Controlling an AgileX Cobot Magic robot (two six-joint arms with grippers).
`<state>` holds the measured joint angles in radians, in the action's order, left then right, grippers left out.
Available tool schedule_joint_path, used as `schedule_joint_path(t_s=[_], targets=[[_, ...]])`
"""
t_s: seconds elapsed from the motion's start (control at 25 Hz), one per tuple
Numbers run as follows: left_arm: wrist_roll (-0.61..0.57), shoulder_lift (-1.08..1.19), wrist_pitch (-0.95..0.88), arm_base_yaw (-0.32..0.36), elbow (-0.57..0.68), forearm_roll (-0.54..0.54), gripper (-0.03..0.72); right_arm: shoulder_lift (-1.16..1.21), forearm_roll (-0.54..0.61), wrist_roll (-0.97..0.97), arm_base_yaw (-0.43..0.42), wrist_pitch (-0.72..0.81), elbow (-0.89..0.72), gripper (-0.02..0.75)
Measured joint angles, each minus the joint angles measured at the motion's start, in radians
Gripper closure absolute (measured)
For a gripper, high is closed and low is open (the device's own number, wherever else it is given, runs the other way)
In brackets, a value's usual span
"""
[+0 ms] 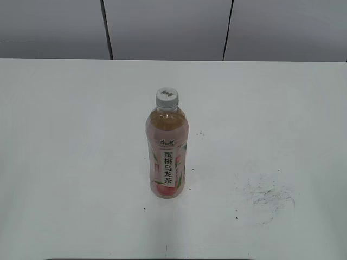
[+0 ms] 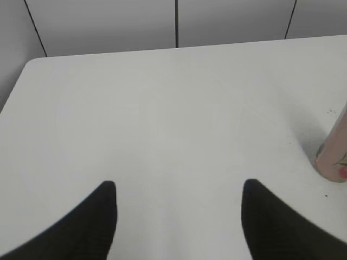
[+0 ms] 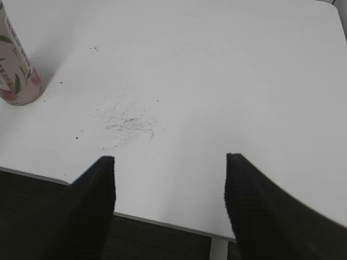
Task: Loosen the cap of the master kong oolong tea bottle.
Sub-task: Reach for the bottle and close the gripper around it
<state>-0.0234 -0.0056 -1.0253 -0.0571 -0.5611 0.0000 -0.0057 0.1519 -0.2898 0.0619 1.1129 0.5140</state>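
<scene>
The master kong oolong tea bottle (image 1: 167,157) stands upright in the middle of the white table, with pale amber tea, a pink peach label and a white strip of black characters. Its white-grey ribbed cap (image 1: 166,98) sits on the neck. Neither gripper shows in the exterior view. My left gripper (image 2: 178,187) is open and empty over bare table; the bottle's base (image 2: 334,157) is at that view's right edge. My right gripper (image 3: 170,160) is open and empty above the table's front edge; the bottle's lower part (image 3: 16,70) is at that view's far left.
The white table (image 1: 65,162) carries a patch of dark scuff marks (image 1: 268,195) to the right of the bottle, also in the right wrist view (image 3: 127,125). A grey panelled wall (image 1: 168,27) stands behind the table. The table's left rear corner (image 2: 32,62) shows in the left wrist view.
</scene>
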Motion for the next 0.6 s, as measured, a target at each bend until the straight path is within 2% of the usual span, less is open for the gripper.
schedule_joint_path(t_s=[0.6], targets=[[0.0,0.0,0.0,0.0,0.0,0.012,0.251,0.0,0.0,0.0,0.0,0.0,0.0,0.258]])
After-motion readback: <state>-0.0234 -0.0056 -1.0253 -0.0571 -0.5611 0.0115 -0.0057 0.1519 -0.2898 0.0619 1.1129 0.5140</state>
